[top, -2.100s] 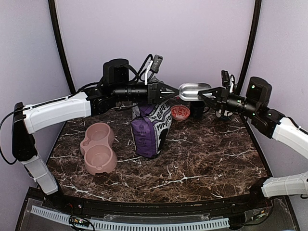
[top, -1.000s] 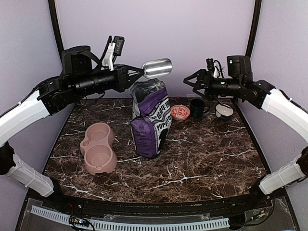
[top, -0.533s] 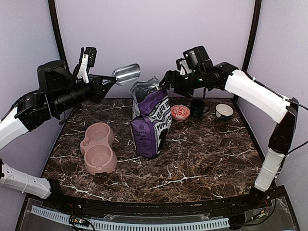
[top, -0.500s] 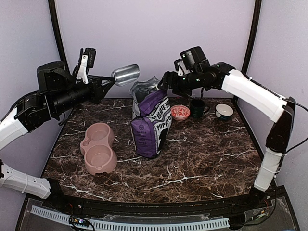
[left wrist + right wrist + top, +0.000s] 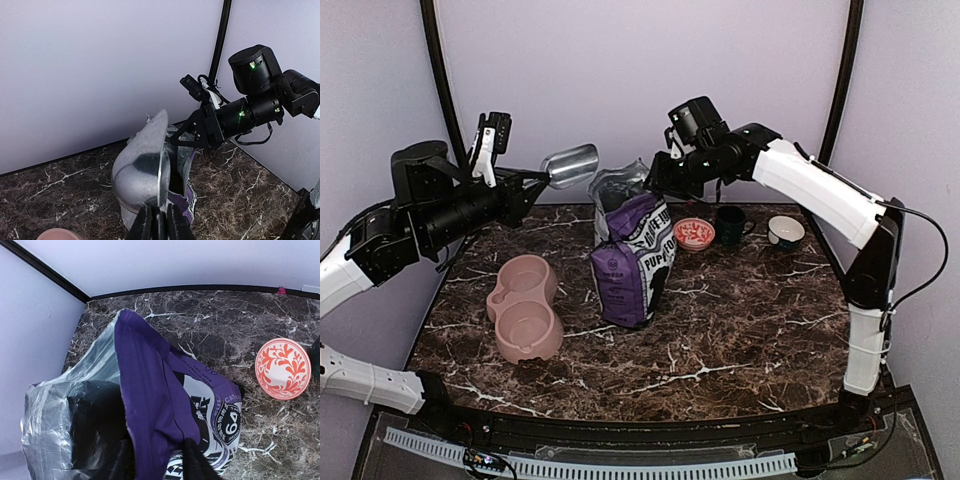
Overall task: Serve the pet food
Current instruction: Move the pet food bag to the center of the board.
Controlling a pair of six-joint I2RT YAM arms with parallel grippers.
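Note:
No pet food shows; the inside of the open purple-and-white bag (image 5: 632, 255) is dark. The bag stands upright mid-table. My left gripper (image 5: 528, 180) is shut on the handle of an empty metal scoop (image 5: 570, 165), held high to the left of the bag top; in the left wrist view the scoop (image 5: 142, 160) sits above my fingers (image 5: 175, 227). My right gripper (image 5: 655, 186) is at the bag's top rim. In the right wrist view its jaws (image 5: 157, 462) straddle the bag's purple wall (image 5: 150, 390), one finger inside and one outside, with a gap.
A pink double bowl (image 5: 525, 305) lies left of the bag. Behind the bag to the right stand a red patterned bowl (image 5: 694, 233), a dark mug (image 5: 730, 224) and a white bowl (image 5: 786, 231). Lilac walls close the back and sides.
My right gripper let go of the scoop, swung left and came down onto the bag's rim. My left gripper took the scoop and carried it up and to the left.

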